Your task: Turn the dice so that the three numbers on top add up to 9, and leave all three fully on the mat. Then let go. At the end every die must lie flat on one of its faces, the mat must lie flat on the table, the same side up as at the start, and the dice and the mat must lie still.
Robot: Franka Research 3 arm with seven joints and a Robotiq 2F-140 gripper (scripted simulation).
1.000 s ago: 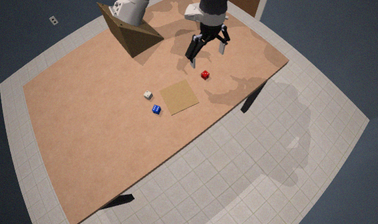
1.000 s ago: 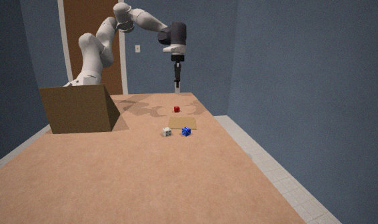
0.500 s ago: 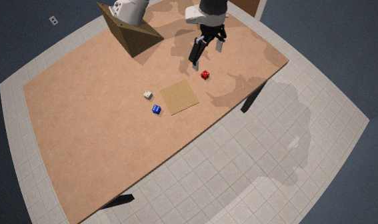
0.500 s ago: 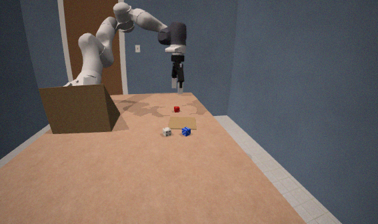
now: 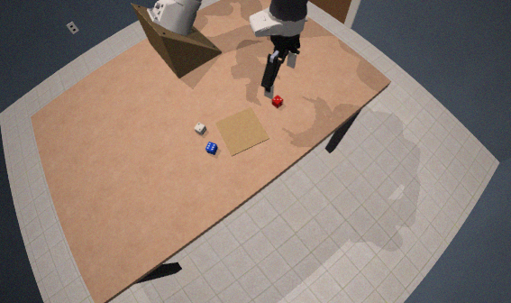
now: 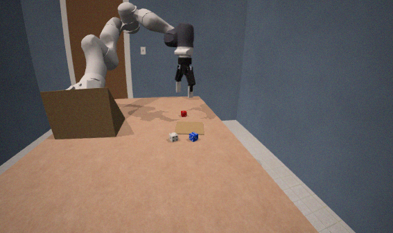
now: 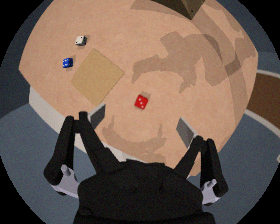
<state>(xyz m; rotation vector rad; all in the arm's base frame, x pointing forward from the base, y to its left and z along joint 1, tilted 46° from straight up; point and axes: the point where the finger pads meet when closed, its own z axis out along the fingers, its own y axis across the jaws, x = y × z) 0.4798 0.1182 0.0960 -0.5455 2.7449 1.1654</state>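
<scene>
A tan square mat (image 5: 242, 131) lies flat on the table, with no die on it. A red die (image 5: 278, 101) sits on the table just beyond the mat's far right corner. A white die (image 5: 200, 128) and a blue die (image 5: 211, 148) sit on the table just off the mat's left side. My gripper (image 5: 280, 78) hangs open and empty high above the table, over the area just behind the red die. In the exterior view the gripper (image 6: 184, 91) is well above the red die (image 6: 184, 113). The wrist view shows the red die (image 7: 141, 102), mat (image 7: 95, 75), blue die (image 7: 67, 63) and white die (image 7: 80, 40).
A brown wedge-shaped box (image 5: 177, 45) stands at the back of the table by the robot base (image 5: 173, 13). The table's right edge (image 5: 347, 119) runs close to the mat and the red die.
</scene>
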